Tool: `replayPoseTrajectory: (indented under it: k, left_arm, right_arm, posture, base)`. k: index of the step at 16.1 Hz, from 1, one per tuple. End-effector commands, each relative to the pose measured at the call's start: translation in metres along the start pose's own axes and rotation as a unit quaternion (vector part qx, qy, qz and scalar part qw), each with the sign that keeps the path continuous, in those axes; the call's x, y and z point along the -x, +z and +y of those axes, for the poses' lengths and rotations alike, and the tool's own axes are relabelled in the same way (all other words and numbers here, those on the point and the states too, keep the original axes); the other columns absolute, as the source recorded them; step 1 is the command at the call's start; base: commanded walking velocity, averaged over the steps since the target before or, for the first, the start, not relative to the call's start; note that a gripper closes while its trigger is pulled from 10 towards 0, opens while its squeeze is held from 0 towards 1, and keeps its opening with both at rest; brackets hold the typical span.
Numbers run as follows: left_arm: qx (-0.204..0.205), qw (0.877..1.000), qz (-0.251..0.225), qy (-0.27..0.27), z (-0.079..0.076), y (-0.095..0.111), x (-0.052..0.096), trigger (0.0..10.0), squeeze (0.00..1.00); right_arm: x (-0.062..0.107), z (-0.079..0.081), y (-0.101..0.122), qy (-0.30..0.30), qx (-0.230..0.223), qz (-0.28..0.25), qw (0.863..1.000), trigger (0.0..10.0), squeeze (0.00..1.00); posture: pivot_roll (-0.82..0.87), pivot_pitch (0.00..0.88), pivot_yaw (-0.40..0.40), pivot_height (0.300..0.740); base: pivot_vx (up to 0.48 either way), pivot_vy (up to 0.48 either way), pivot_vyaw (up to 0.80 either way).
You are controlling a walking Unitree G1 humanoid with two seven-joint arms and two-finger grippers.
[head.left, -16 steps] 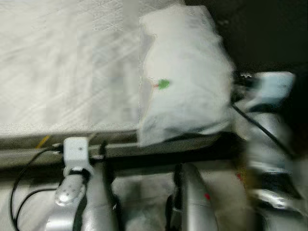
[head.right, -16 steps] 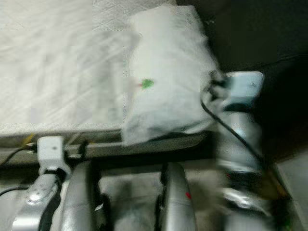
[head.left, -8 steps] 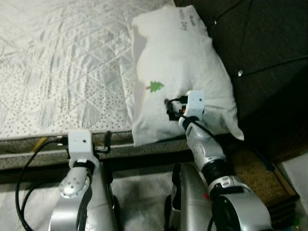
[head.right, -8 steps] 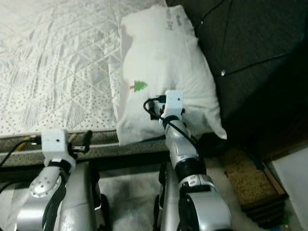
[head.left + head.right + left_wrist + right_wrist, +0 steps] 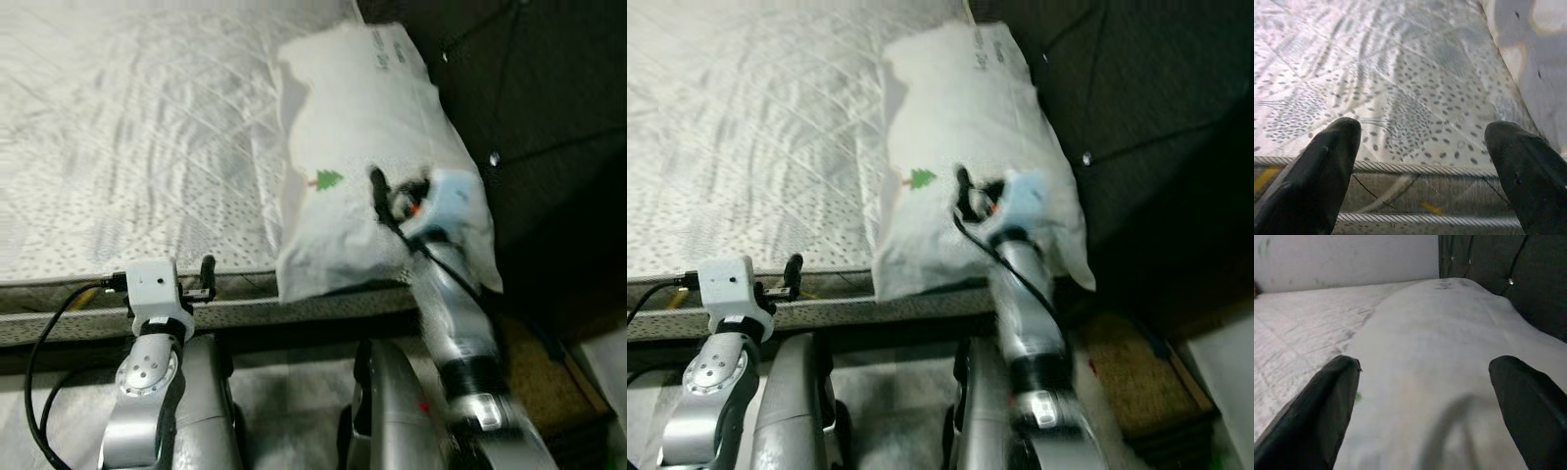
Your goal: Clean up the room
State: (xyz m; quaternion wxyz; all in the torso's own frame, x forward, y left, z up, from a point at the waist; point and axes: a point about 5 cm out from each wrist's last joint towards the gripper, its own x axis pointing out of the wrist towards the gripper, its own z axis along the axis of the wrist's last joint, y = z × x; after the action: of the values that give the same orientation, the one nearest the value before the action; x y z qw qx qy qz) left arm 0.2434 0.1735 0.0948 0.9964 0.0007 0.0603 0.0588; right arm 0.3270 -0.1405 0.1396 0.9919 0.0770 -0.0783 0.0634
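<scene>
Dark tufted headboard [image 5: 549, 88] stood behind one bed [image 5: 127, 147], quilted white cover with small dots. One white pillow [image 5: 362, 127] lay at bed's right end against headboard; plump, small green tree print [image 5: 326, 180], grey lettering near far end. Right gripper [image 5: 1425, 406] hovered over pillow's near part, fingers spread wide, holding nothing. Left gripper [image 5: 1422, 166] sat low at mattress edge, fingers wide apart, empty.
</scene>
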Motion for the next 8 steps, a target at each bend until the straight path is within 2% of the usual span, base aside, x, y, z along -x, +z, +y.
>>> replayPoseTrajectory:
  k: [1, 2, 4, 8]
  left_arm:
    - [0.008, 1.000, 0.009, 0.003, -0.001, -0.007, 0.001, 10.0, 0.00]
    - [0.012, 1.000, 0.008, -0.004, -0.006, -0.006, -0.003, 10.0, 0.00]
    - [0.017, 1.000, -0.001, -0.016, -0.011, -0.003, -0.011, 10.0, 0.00]
    - [0.018, 1.000, -0.016, -0.016, -0.015, 0.003, -0.021, 10.0, 0.00]
  right_arm:
    - [0.011, -0.004, 0.002, 0.001, -0.008, -0.004, 1.000, 10.0, 0.00]
    - [0.025, -0.009, -0.002, -0.004, -0.012, 0.003, 1.000, 10.0, 0.00]
    - [0.041, -0.012, -0.008, -0.013, -0.015, 0.021, 1.000, 10.0, 0.00]
    - [0.040, -0.016, -0.005, -0.021, -0.007, 0.030, 0.999, 10.0, 0.00]
  posture:
    - [0.04, 0.022, -0.041, 0.566]
    - [0.03, 0.006, -0.035, 0.571]
    - [0.01, 0.000, -0.018, 0.594]
    - [0.00, 0.000, -0.018, 0.632]
  base:
    - [0.000, 0.000, 0.00]
    - [0.000, 0.000, 0.00]
    - [0.000, 0.000, 0.00]
    - [0.000, 0.000, 0.00]
